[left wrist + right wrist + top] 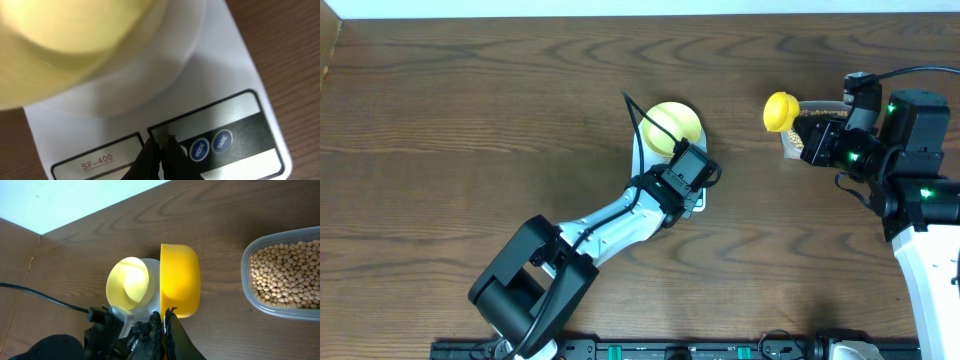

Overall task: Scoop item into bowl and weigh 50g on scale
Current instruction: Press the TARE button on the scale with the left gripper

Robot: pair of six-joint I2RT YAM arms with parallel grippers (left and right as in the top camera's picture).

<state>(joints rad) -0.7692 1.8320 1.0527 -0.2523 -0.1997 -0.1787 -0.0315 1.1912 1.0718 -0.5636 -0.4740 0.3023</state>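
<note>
The pale yellow-green bowl [672, 128] stands empty on the white scale [640, 155]. My left gripper [688, 180] is shut and empty over the scale's front. In the left wrist view its tips [161, 142] touch the scale's panel [235, 80] just left of the MODE button [199, 148], below the blurred bowl [65, 45]. My right gripper [164, 317] is shut on the handle of a yellow scoop [180, 280], held in the air to the right of the bowl [129, 282]. The beans [287, 272] lie in a clear tub.
The clear tub [798, 140] sits at the right, mostly under my right arm, with the scoop [780, 110] above its left end. The TARE button [222, 141] is right of MODE. The table's far edge [100, 210] meets a white surface.
</note>
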